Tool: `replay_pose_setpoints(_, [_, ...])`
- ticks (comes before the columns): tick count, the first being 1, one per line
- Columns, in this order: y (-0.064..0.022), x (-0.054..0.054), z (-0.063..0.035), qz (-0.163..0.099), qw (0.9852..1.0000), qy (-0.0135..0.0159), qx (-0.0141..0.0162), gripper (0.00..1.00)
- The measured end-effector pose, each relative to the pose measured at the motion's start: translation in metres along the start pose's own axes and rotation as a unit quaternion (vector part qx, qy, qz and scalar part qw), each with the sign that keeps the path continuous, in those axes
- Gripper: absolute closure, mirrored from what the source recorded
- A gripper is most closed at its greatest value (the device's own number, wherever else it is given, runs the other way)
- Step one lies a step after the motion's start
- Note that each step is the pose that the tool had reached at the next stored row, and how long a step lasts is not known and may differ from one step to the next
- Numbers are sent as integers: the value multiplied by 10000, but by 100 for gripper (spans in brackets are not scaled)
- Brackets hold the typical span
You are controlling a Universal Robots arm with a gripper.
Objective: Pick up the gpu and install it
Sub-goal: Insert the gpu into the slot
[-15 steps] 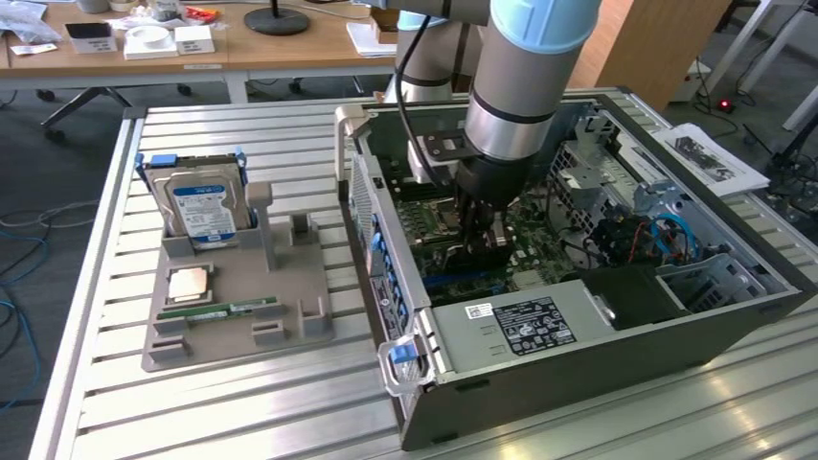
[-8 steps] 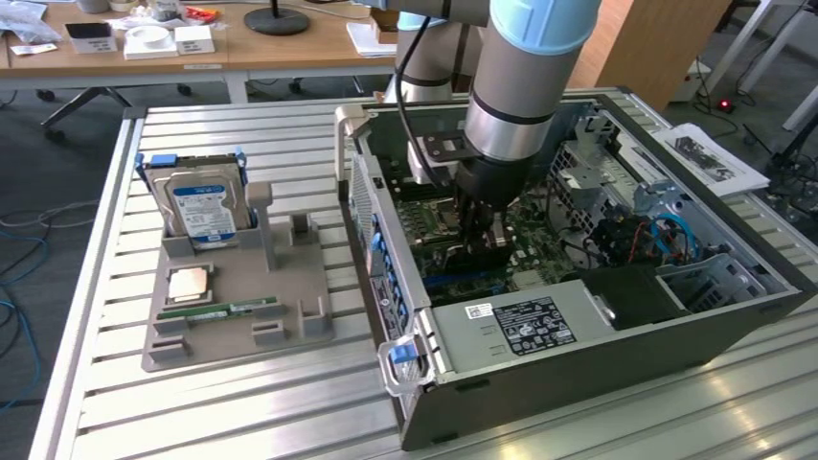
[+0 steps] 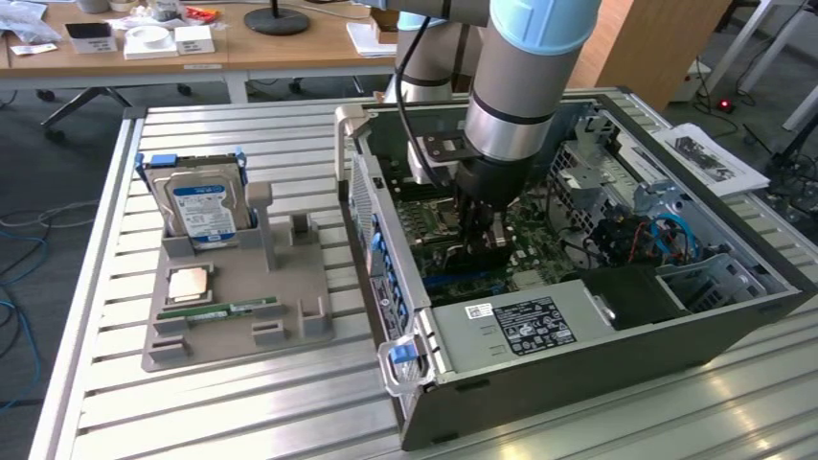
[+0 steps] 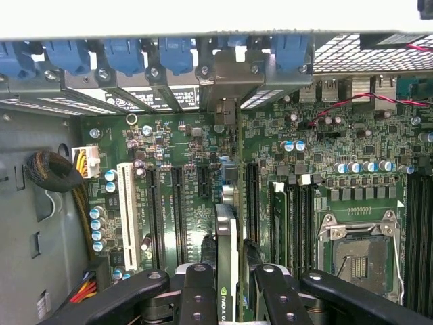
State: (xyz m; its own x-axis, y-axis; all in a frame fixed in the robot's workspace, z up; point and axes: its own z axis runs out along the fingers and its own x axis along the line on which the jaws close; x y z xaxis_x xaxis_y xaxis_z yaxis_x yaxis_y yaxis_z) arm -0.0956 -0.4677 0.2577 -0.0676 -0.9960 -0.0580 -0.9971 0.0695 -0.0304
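The gpu (image 4: 226,261) shows edge-on in the wrist view, a thin black card with a small green logo label, standing upright over the green motherboard (image 4: 169,149) between the black expansion slots. My gripper (image 4: 233,281) is shut on it, with a black finger (image 4: 198,288) on each side. The card's silvery end bracket (image 4: 226,81) reaches the case's rear slot openings. I cannot tell whether the card's lower edge sits in a slot. In the exterior view my gripper (image 3: 480,235) is deep inside the open computer case (image 3: 715,316), with the gpu (image 3: 484,257) dark beneath it.
A row of blue latches (image 4: 122,54) lines the case's rear wall. A white slot (image 4: 125,213) and the processor socket (image 4: 358,254) flank the card. On the exterior view's left, a grey holder (image 3: 287,287) carries a hard drive (image 3: 202,206), a chip (image 3: 190,285) and a memory stick (image 3: 237,309).
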Motion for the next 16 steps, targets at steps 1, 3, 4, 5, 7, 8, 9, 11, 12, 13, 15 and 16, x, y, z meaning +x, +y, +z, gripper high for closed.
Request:
replay_pose_setpoints(1, [0,0,0,0,10000,0,0,73])
replay_pose_setpoints(3, [0,0,0,0,10000,1,0,73])
replay_pose_setpoints(4, [0,0,0,0,10000,1,0,73])
replay_pose_setpoints(5, [0,0,0,0,10000,1,0,73])
replay_pose_setpoints(7, [0,0,0,0,10000,1,0,73])
replay_pose_setpoints(8, [0,0,0,-1,10000,1,0,73])
replay_pose_setpoints(9, [0,0,0,-2,10000,1,0,73])
replay_pose_setpoints(11, [0,0,0,-5,10000,0,-1,73])
replay_pose_setpoints(12, [0,0,0,-7,10000,-1,-1,73])
replay_pose_setpoints(13, [0,0,0,-10,10000,-1,-1,73])
replay_pose_setpoints(15, [0,0,0,-14,10000,-1,-1,73])
replay_pose_setpoints(16, [0,0,-1,-15,10000,-1,-1,73])
